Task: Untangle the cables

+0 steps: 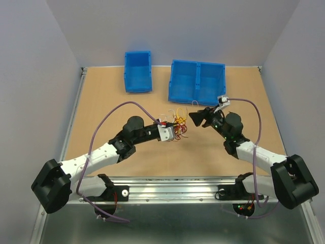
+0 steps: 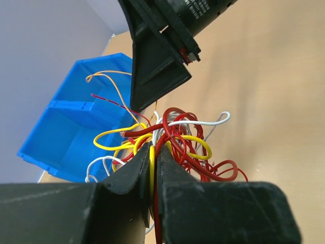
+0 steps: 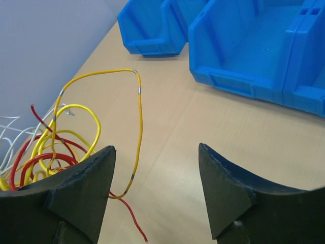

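Observation:
The cables (image 1: 177,122) are a small clump of red, yellow and white wires at mid-table. My left gripper (image 1: 173,133) is shut on the clump; in the left wrist view a yellow and a red wire (image 2: 152,168) are pinched between its fingers, and the rest of the clump (image 2: 177,140) loops beyond the tips. My right gripper (image 1: 195,118) is open and empty, just right of the clump. In the right wrist view the clump (image 3: 51,147) lies by the left finger (image 3: 84,188), and a long yellow wire (image 3: 138,127) arcs up in front of the gap.
A small blue bin (image 1: 138,71) and a larger two-part blue bin (image 1: 197,81) stand at the back of the table (image 1: 101,101). The large bin also shows in the left wrist view (image 2: 76,127) and right wrist view (image 3: 254,46). Grey walls surround the table.

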Motion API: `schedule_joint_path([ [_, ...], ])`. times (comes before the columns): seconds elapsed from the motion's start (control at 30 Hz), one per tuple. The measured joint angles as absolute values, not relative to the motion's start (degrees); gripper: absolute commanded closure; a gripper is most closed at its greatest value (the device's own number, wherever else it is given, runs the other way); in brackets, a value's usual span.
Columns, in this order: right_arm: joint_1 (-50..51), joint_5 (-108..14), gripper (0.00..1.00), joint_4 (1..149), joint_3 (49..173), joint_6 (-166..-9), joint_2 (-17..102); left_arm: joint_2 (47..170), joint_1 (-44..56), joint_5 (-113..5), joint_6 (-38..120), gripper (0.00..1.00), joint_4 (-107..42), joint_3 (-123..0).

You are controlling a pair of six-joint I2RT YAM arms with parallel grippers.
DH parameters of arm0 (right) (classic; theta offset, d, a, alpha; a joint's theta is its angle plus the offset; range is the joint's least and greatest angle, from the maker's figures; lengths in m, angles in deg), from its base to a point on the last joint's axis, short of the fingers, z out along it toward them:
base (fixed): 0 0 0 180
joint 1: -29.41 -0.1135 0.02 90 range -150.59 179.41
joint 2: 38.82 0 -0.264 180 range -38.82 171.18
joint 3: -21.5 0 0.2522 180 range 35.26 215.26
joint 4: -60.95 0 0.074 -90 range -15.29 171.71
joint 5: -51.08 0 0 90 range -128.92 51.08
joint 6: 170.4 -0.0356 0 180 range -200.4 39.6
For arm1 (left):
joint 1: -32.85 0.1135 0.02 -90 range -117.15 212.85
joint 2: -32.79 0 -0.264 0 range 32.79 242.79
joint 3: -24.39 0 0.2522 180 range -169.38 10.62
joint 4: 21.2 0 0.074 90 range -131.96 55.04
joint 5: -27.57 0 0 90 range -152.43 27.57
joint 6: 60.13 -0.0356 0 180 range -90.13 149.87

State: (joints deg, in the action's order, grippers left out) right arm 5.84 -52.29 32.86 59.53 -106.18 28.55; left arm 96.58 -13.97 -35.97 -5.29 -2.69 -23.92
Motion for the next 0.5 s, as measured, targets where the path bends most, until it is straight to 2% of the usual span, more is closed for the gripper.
schedule_joint_path([
  [0.1,5.84,-52.24,0.40,32.05,60.30,-106.53,30.45,96.56,-14.46,-36.10,-5.77,0.85,-2.73,-23.90],
  [0.13,5.84,-52.22,0.46,31.68,60.54,-106.61,30.94,96.54,-14.59,-36.12,-5.88,0.85,-2.75,-23.90],
  [0.17,5.84,-52.22,0.63,31.46,60.84,-106.79,31.33,96.54,-14.74,-36.23,-6.03,0.84,-2.77,-23.90],
  [0.27,5.84,-51.85,0.92,30.66,61.59,-107.29,32.40,96.54,-15.13,-36.43,-6.36,0.85,-3.01,-23.90],
  [0.37,5.84,-50.71,1.00,30.33,61.81,-107.68,32.84,96.56,-15.46,-36.76,-6.60,0.85,-3.41,-23.90],
  [0.5,5.82,-47.41,0.99,30.48,61.78,-108.10,32.55,96.56,-15.70,-37.48,-6.77,0.85,-3.74,-23.90],
])
